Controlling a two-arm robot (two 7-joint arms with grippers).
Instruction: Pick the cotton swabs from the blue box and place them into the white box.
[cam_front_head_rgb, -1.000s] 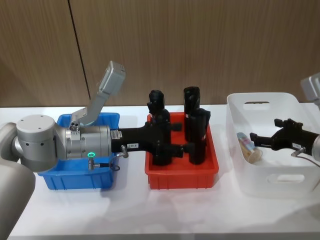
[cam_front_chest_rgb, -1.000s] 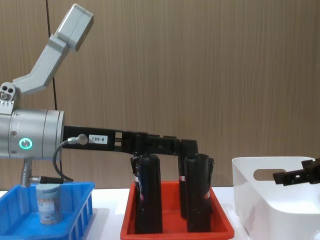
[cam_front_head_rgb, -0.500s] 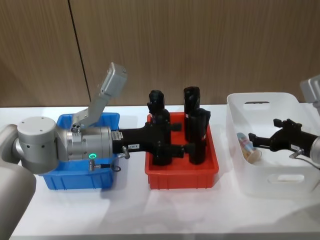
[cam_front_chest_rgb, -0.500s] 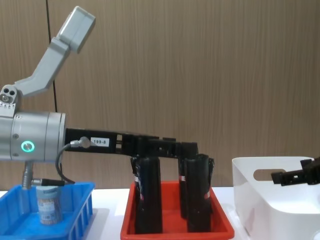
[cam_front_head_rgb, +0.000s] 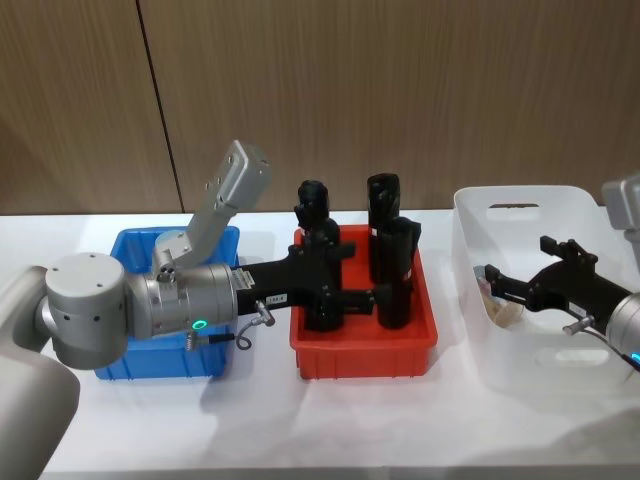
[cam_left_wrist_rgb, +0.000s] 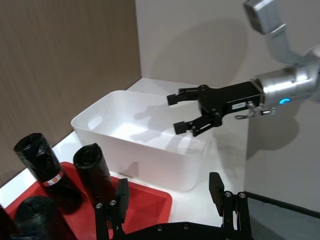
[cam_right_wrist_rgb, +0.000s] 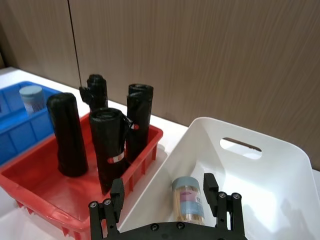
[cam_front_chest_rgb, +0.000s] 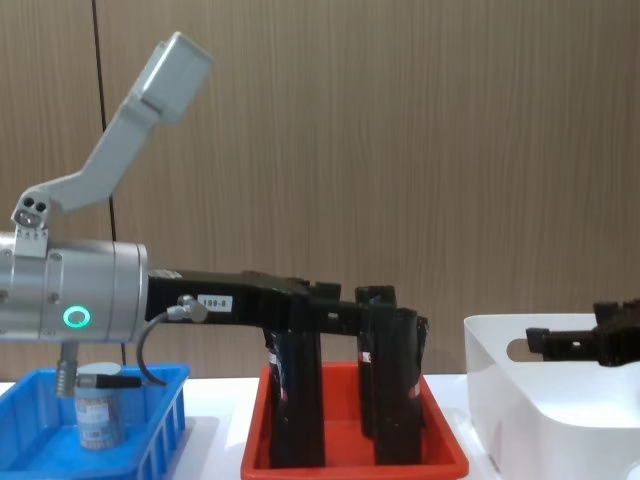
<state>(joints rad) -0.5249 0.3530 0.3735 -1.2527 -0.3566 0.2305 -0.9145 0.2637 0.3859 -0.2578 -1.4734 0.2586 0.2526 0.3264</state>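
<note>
Black fingers of the right gripper (cam_front_head_rgb: 495, 285) stand spread wide, holding nothing, just inside the white box (cam_front_head_rgb: 520, 195). A jar of cotton swabs (cam_right_wrist_rgb: 189, 200) rests on the box floor beneath them, so that drop looks done. The left gripper (cam_left_wrist_rgb: 167, 192), also spread and empty, hangs over the red tray (cam_front_head_rgb: 365, 355) among the black bottles (cam_front_head_rgb: 395, 270). A second jar (cam_front_chest_rgb: 98, 412) stands upright in the blue box (cam_front_chest_rgb: 160, 440). Next, I judge, the left arm must draw back there and grasp it.

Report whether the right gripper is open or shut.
Open. The fingers of the right gripper stand spread apart over the white box, with nothing between them.
</note>
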